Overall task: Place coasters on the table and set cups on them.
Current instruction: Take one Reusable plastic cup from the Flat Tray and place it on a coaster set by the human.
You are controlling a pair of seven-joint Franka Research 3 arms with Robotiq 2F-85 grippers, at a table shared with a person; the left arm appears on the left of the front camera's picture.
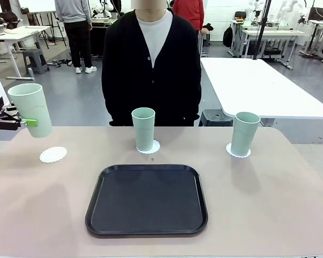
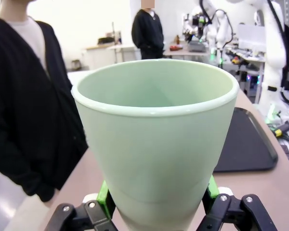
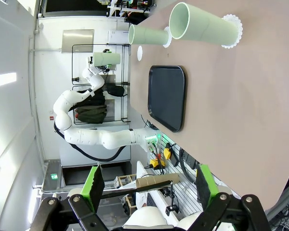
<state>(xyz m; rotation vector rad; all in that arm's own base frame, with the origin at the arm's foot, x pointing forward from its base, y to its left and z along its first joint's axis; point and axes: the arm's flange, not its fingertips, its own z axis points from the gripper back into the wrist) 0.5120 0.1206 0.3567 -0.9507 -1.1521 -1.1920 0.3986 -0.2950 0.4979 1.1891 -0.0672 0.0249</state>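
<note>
Your left gripper (image 1: 28, 122) jaws clamp a tall mint-green plastic cup (image 1: 31, 109) above the bare white scalloped paper coaster (image 1: 53, 155); your right gripper (image 3: 147, 185) jaws stand wide.

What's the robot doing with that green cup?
The robot's left claw is shut on a mint-green cup, holding it up in the air, a bit tilted, above the left end of the table. Just below it lies an empty paper coaster, likely where the cup is headed. Two other cups, the middle cup and the right cup, stand on their own coasters. A black tray lies in front. A person stands behind the table. The right claw is open, holding nothing.
</note>
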